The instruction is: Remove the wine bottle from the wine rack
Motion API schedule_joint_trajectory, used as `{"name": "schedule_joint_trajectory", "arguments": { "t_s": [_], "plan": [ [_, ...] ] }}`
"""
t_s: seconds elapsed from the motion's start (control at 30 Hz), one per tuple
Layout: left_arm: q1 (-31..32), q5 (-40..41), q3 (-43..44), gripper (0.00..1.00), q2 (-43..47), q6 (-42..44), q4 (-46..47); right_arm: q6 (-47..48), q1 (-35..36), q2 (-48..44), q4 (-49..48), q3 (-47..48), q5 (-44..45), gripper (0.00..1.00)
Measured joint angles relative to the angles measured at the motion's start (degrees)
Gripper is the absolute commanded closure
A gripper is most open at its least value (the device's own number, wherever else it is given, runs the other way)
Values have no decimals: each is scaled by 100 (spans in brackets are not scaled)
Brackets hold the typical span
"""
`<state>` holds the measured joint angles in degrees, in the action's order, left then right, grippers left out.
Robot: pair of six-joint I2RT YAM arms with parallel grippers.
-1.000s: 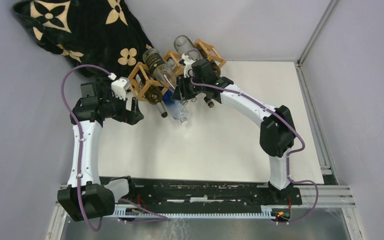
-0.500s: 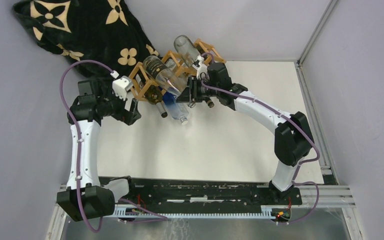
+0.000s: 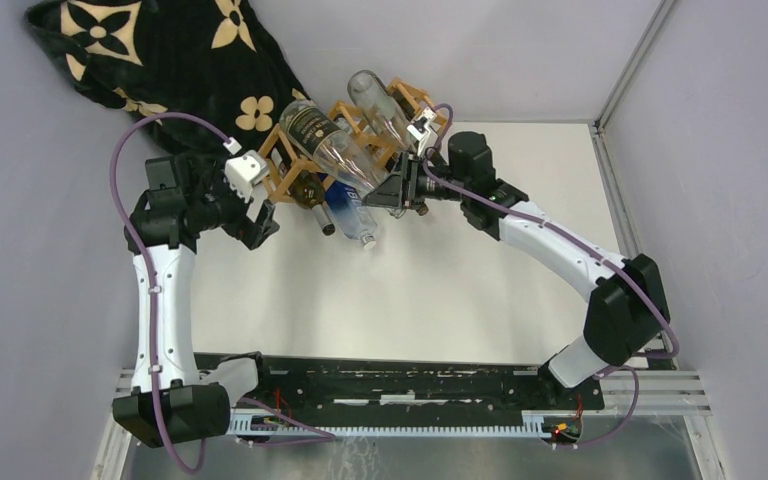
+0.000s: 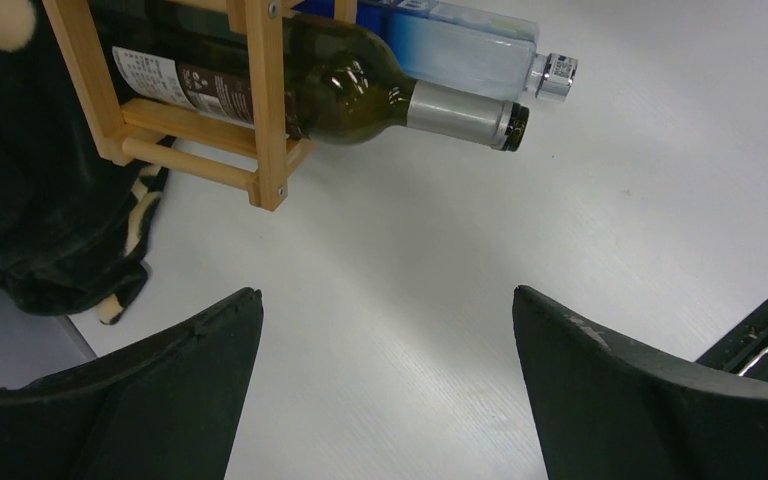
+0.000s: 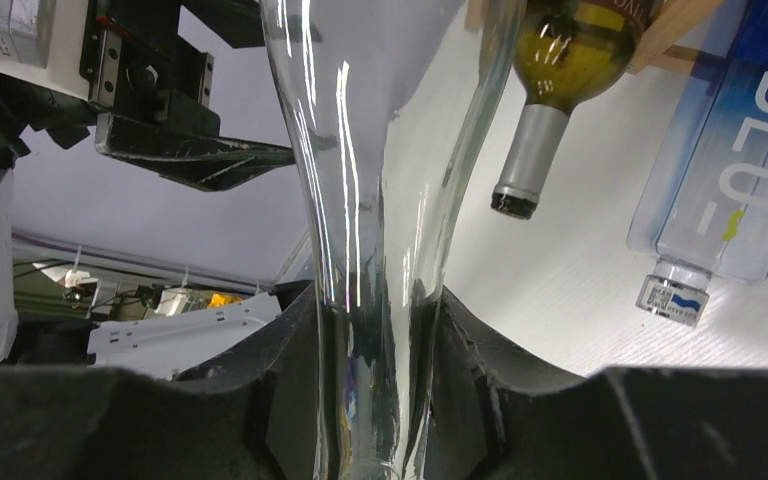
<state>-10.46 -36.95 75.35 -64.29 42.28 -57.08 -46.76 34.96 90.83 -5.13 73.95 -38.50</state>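
We see the wine rack (image 3: pixel 410 98) at the far side of the table (image 3: pixel 440 290), beside a dark patterned blanket (image 3: pixel 160 60). Its cells point the bottle necks toward the arms, so we judge a pull along the neck frees one. The clear wine bottle (image 3: pixel 332 148) lies across the rack's top, and we cannot tell whether it has cleared the cells. The right gripper (image 5: pixel 375 340) is clenched on its neck, fingers (image 5: pixel 280 370) against glass. The left gripper (image 4: pixel 385 330) hangs spread wide near the rack's left end, holding nothing
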Motion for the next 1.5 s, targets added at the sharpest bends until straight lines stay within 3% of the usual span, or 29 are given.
{"name": "schedule_joint_trajectory", "arguments": {
  "t_s": [0.2,0.43,0.83,1.5],
  "plan": [
    [48,-118,116,0,267,691,-142,83,-17,-531,68,-442,-125,100],
    [96,-190,190,0,463,1888,-393,564,177,-831,802,-601,-120,100],
    [168,-424,-647,0,1397,4159,-901,1300,522,-1414,1963,-1290,-59,100],
    [199,-540,-2140,0,2072,5608,-1434,1875,1665,-1045,2361,-1117,144,100]
  ]
}}
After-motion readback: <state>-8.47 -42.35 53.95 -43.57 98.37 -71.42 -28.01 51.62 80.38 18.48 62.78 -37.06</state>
